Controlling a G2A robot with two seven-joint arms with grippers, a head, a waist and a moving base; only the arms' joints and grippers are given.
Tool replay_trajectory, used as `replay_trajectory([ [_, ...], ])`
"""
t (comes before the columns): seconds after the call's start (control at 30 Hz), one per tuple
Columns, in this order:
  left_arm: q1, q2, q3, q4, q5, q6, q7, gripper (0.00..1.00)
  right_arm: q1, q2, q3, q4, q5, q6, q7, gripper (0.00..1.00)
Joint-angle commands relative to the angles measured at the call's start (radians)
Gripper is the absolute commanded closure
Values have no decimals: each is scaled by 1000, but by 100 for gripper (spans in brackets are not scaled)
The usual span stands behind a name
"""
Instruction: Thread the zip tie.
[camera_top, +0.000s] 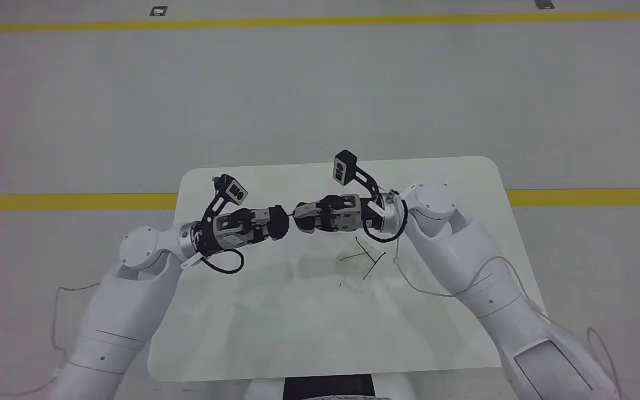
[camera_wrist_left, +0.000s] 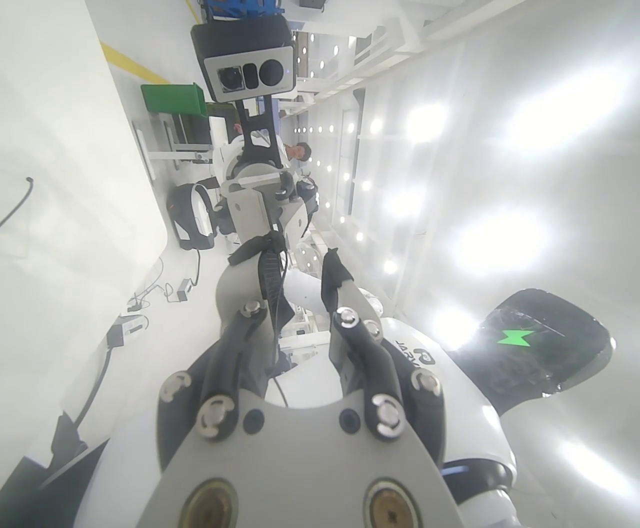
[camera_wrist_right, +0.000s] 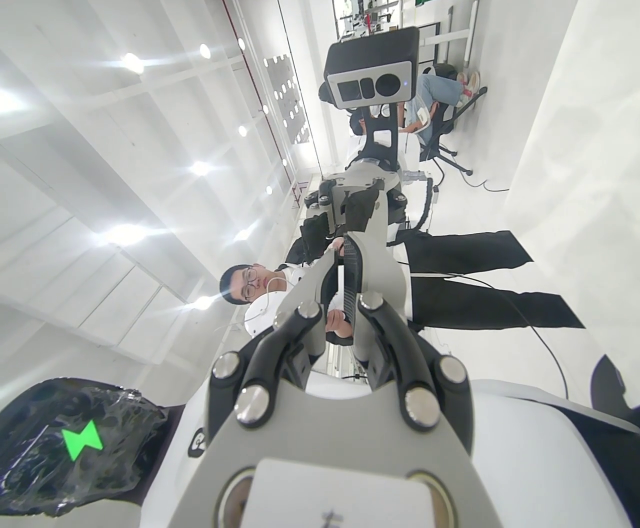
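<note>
2 grippers meet tip to tip above the white table (camera_top: 450, 190): the right gripper (camera_top: 299, 216) is closed on a thin black zip tie (camera_top: 290, 213), the left gripper's (camera_top: 279, 221) fingers (camera_wrist_left: 334, 280) are parted around it, and loose zip ties (camera_top: 362, 258) lie nearby.

Bright, even light — ceiling lamps (camera_wrist_left: 425, 117) flare white, wrist views bulge at edges.

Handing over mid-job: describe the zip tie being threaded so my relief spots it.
Above the white table, the left gripper and right gripper meet tip to tip. The zip tie is the ribbed black strip between them, held in the air, unlike the loose ties lying flat near the right arm.
</note>
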Motion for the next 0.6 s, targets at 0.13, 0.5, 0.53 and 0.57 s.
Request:
replay_trajectory([
  [0.13,-3,1,5,1,0,-1,4,85,0,0,-1,0,0,0,0,100],
  [0.5,-2,5,10,2,1,0,13,93,-3,1,0,-4,-4,-1,3,100],
  [0.53,-3,5,10,2,1,1,14,95,-3,1,0,-4,-4,0,3,100],
  [0.57,-3,5,11,2,1,1,14,95,-3,1,0,-5,-4,0,4,100],
])
